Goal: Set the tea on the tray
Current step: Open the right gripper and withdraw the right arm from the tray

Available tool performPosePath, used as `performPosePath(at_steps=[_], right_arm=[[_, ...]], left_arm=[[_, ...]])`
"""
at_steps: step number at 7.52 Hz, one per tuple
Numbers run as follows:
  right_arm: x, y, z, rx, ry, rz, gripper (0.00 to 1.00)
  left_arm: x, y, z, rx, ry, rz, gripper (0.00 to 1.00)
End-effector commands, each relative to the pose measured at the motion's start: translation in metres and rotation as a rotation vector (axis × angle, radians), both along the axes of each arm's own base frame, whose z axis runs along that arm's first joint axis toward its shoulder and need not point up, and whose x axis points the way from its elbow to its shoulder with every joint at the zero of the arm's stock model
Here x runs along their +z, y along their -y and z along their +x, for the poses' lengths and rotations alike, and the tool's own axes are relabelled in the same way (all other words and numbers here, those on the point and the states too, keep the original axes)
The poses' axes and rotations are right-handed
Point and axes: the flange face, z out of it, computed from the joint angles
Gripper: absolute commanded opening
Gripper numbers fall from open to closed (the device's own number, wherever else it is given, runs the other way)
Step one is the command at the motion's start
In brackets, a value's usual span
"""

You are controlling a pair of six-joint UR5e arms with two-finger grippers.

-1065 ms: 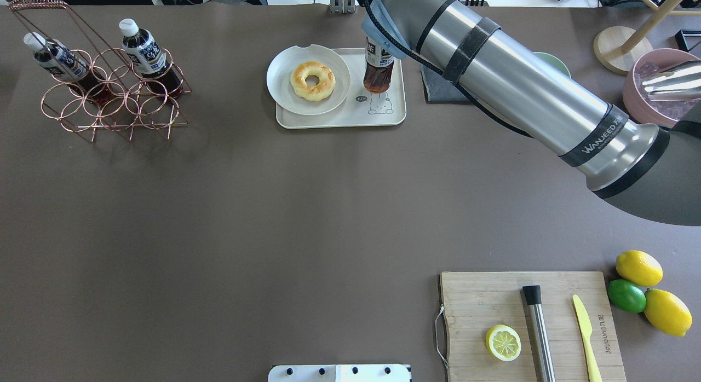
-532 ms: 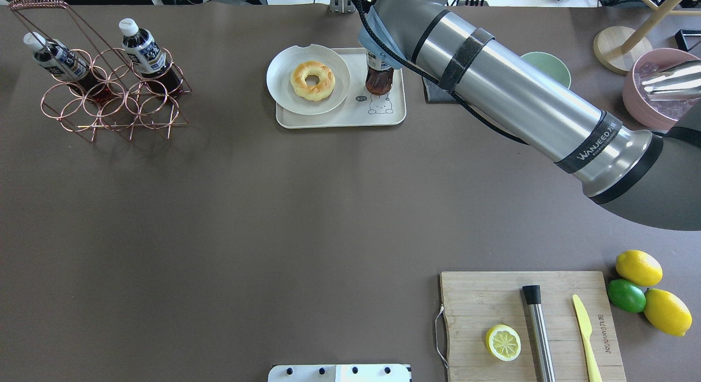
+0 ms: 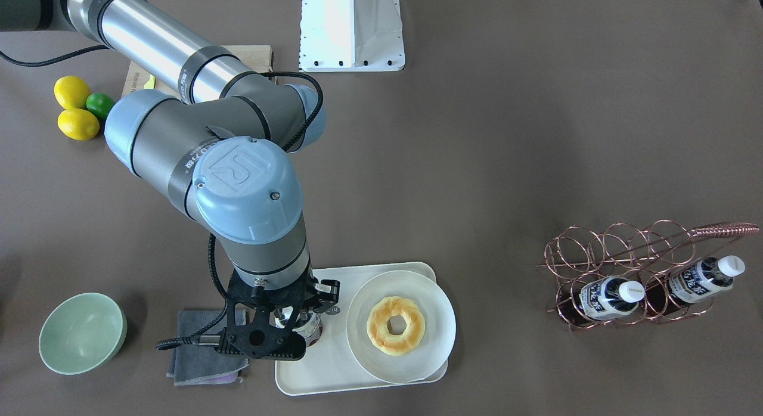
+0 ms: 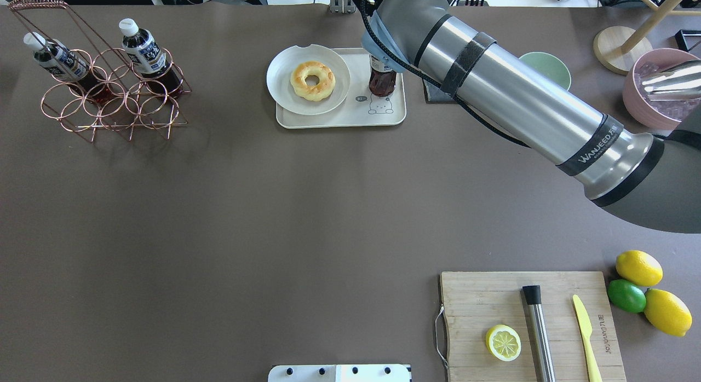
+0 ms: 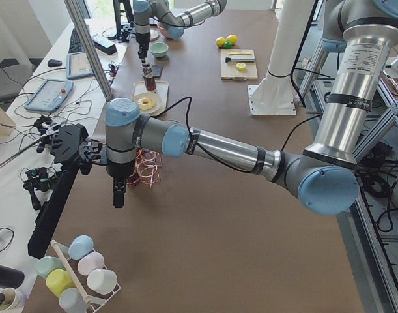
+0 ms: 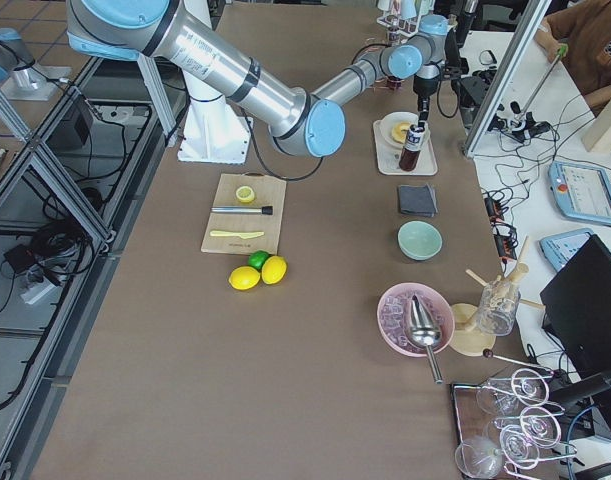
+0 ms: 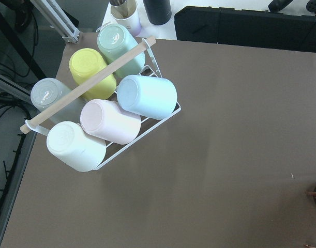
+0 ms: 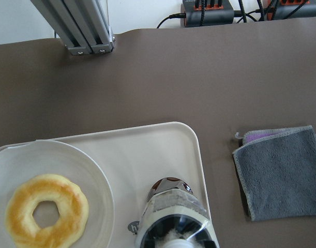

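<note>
While my right arm eased a little farther over the far side of the desk (image 4: 263, 207), the tea (image 4: 381, 82) came more upright than it had been a second before. Its white-and-navy label, plain to see earlier, had slipped almost wholly under my wrist in the overhead view. Only the dark brown base showed there, resting on the tray (image 4: 339, 121) just behind the line-drawn bear (image 4: 380, 104).

My right pincer (image 3: 293, 322) was pinched on the bottle's top, the white cap showing between the black fingers in the front view. Nothing else on the desk had shifted.

The tray was smooth, cream-white and rectangular, with rounded corners and a low raised rim. A round white plate (image 4: 279, 70) overlapped its other half and carried a glazed, golden ring doughnut (image 4: 312, 80).

Just beside the tray lay a folded grey cloth (image 8: 282, 170) with a soft nap and stitched edges.

Well apart, toward my left, a copper wire rack (image 4: 109, 105) of looped rings held two like bottles (image 4: 143, 51), both tilted.

My left pincer (image 5: 119, 193) hung over the desk's end beyond that rack. I could not tell whether it was spread or pressed together. Its wrist camera looked down on pastel mugs (image 7: 147, 96) standing upside down in a white wire holder.
</note>
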Motion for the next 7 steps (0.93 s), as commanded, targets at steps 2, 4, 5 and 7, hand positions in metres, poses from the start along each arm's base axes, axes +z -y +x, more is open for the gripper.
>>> performPosePath(at_steps=[2, 4, 5, 7], right_arm=[[0.0, -0.001, 0.001, -0.003, 0.012, 0.02, 1.0], [-0.031, -0.003, 0.037, -0.002, 0.064, 0.021, 1.0], [-0.051, -0.009, 0.062, 0.007, 0.075, 0.009, 1.0], [-0.094, -0.049, 0.094, 0.01, 0.063, -0.014, 1.0]], left_arm=[[0.004, 0.0, 0.0, 0.0, 0.0, -0.008, 0.98], [0.002, 0.004, -0.001, -0.001, -0.002, -0.005, 0.98], [0.002, 0.004, -0.001, -0.001, -0.002, -0.005, 0.98], [0.001, 0.004, -0.001, -0.002, -0.003, -0.004, 0.98]])
